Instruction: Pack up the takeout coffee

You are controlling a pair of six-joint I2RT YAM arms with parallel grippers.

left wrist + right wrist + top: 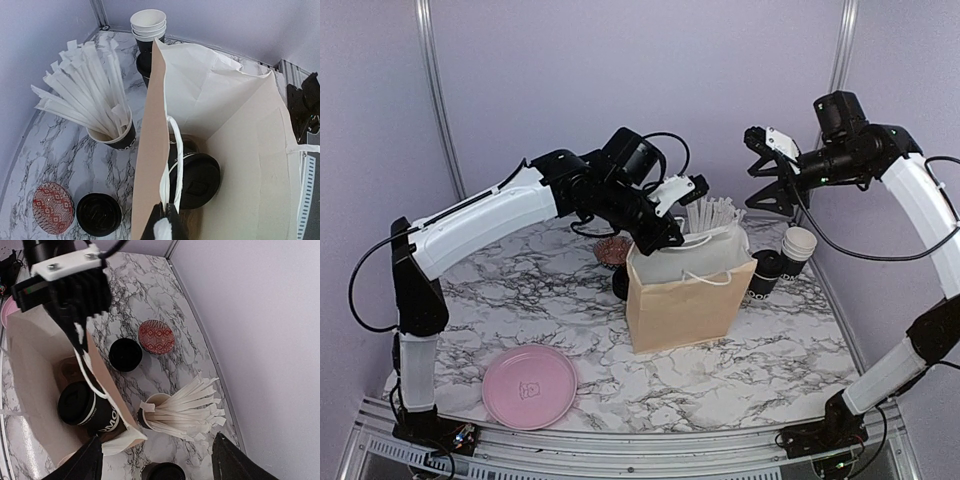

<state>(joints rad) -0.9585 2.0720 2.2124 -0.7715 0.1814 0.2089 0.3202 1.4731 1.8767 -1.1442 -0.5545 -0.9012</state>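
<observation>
Takeout coffee cup, black with a round black lid and white lettering on its side, lies on its side at the bottom of an open brown paper bag at the middle of a marble-patterned table; beside it inside the bag lies the round hollow of a brown carrier. The left gripper reaches over the bag from the left, its fingers pressed together on the bag's rim where the white cord handle hangs. The right gripper hovers in the air above the far right of the table with its fingers spread wide and nothing between them. Outside the bag, just beside its left wall, loose black lids sit on the table next to a red patterned disc. Behind the bag, a black cup bristles with white paper-wrapped straws, and to the right of the bag a stack of empty cups, cream-white inside, stands upright. A pink plate rests near the table's front left edge, well apart from the bag.
</observation>
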